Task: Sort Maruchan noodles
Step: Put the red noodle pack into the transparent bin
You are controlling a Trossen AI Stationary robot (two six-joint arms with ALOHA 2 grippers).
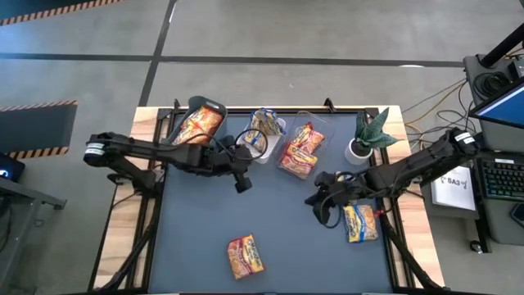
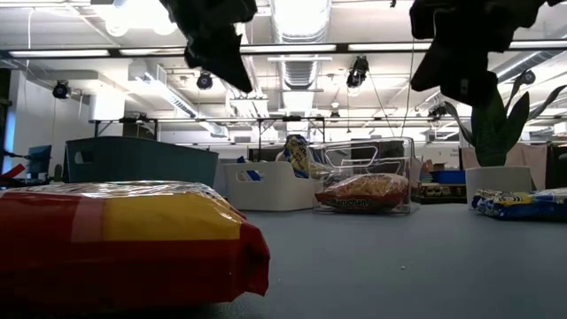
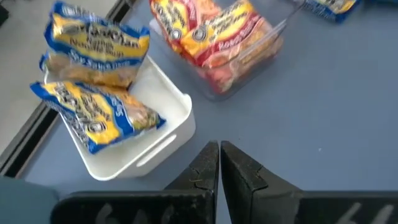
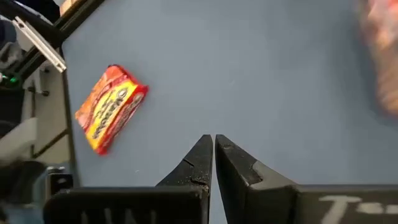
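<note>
Sorting looks well advanced: most Maruchan noodles already sit in containers at the top of the high view. The grey-green bin [image 1: 199, 123] at upper left holds orange-red packets, the white bin [image 1: 271, 129] beside it holds blue-and-yellow packets [image 3: 93, 74], and the clear bin [image 1: 304, 146] to its right holds red-and-yellow packets [image 1: 300, 150]. Three packets remain loose on the dark table [image 1: 196, 221]: an orange-red packet [image 1: 246, 255] at bottom centre and two blue-and-yellow packets [image 1: 360, 223] at right, just under the right arm. A potted plant [image 1: 370, 133] stands at upper right. Left gripper [image 1: 242, 185] hovers mid-frame left of centre, just below the white bin, fingers pressed together, nothing held. Right gripper [image 1: 322, 215] hovers right of centre, near the blue-and-yellow packets, fingers likewise pressed together and empty; its wrist view looks toward the orange-red packet. Judgement: between picks, choosing the next packet. Next move calls for spreading the fingers, descending onto one loose packet, pinching the crinkly wrapper, then carrying it to the bin of matching colour.
</note>
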